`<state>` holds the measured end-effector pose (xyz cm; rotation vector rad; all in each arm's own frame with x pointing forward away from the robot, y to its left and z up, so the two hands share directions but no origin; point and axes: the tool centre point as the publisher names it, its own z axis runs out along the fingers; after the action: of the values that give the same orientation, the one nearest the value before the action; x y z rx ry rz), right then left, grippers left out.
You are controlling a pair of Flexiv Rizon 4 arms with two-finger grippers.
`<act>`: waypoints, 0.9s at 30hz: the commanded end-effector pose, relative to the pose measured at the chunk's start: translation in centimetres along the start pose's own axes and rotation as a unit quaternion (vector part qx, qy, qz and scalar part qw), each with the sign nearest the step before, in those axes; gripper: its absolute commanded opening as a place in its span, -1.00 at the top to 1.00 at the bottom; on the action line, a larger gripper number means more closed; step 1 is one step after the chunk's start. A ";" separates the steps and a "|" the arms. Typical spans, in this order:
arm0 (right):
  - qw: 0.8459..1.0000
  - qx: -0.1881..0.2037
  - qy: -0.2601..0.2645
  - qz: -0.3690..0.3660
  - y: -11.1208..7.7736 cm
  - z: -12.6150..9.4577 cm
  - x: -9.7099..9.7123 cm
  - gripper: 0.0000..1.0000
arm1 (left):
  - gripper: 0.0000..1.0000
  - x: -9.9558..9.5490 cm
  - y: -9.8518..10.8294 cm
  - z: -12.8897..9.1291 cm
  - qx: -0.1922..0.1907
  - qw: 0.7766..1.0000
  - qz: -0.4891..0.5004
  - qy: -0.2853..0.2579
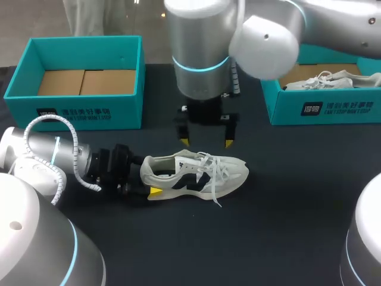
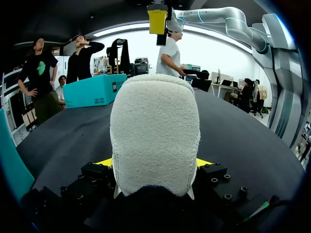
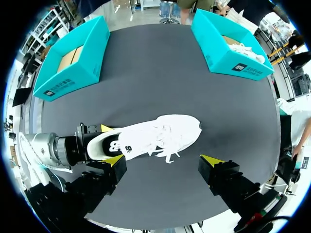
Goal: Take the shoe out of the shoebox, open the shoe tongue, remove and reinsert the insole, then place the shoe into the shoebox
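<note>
Shoe (image 1: 196, 174) rests near the worktop's (image 1: 286, 208) middle, toe toward the right edge. I see my left jaws clamped on its heel; my right jaws hang above it, apart.

the head view looks down from above and behind onto the table (image 1: 286, 226). the left wrist view sits low by the table's surface, very close behind the shoe (image 2: 155, 131) heel, facing the right edge. the right wrist view looks straight down from well above, sharing the shoe, the empty shoebox (image 1: 89, 113) and the filled shoebox (image 1: 333, 110) with the head view.
</note>
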<state>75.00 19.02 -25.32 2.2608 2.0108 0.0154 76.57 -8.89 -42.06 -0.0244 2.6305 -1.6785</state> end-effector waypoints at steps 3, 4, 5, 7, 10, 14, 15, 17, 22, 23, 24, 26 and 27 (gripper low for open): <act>0.998 0.017 -0.050 -0.016 0.2 1.8 2.7 -1.00 | 1.00 -0.1 0.1 0.1 -0.002 1.000 0.000 0.000; 0.998 0.018 -0.050 -0.018 0.2 2.1 3.0 -1.00 | 1.00 -0.1 0.1 0.1 -0.002 1.000 0.000 0.000; 0.998 0.023 -0.059 -0.025 0.1 2.4 3.3 -1.00 | 1.00 -0.1 0.1 0.1 -0.002 1.000 0.000 0.000; 0.997 0.025 -0.069 -0.029 0.1 3.0 3.9 -1.00 | 1.00 -0.1 0.1 0.1 -0.002 1.000 0.000 0.000; 0.996 0.032 -0.081 -0.034 0.1 3.8 4.1 -1.00 | 1.00 -0.1 0.1 0.1 -0.002 1.000 0.000 0.000; 0.995 0.039 -0.082 -0.034 -0.1 4.5 4.2 -1.00 | 1.00 -0.1 0.1 0.1 -0.002 1.000 0.000 0.000; 0.995 0.042 -0.087 -0.037 -0.2 4.7 4.2 -1.00 | 1.00 -0.1 0.1 0.1 -0.002 1.000 0.000 0.000; 0.994 0.046 -0.095 -0.039 -0.4 5.0 4.3 -1.00 | 1.00 -0.1 0.1 0.1 -0.002 1.000 0.000 0.000; 0.992 0.054 -0.105 -0.044 -0.6 5.9 4.4 -1.00 | 1.00 -0.1 0.1 0.1 -0.002 1.000 0.000 0.000; 0.992 0.054 -0.106 -0.045 -0.6 6.1 4.5 -1.00 | 1.00 -0.1 0.1 0.1 -0.002 1.000 0.000 0.000; 0.991 0.057 -0.111 -0.050 -0.6 6.3 4.7 -1.00 | 1.00 -0.1 0.1 0.1 -0.002 1.000 0.000 0.000; 0.990 0.060 -0.116 -0.055 -0.6 6.6 4.9 -1.00 | 1.00 -0.1 0.1 0.1 -0.002 1.000 0.000 0.000; 0.990 0.061 -0.113 -0.056 -0.6 6.9 5.1 -1.00 | 1.00 -0.1 0.1 0.1 -0.002 1.000 0.000 0.000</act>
<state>75.23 22.68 -31.87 2.1218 2.0800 -0.3174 76.57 -8.89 -42.06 -0.0244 2.6305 -1.6784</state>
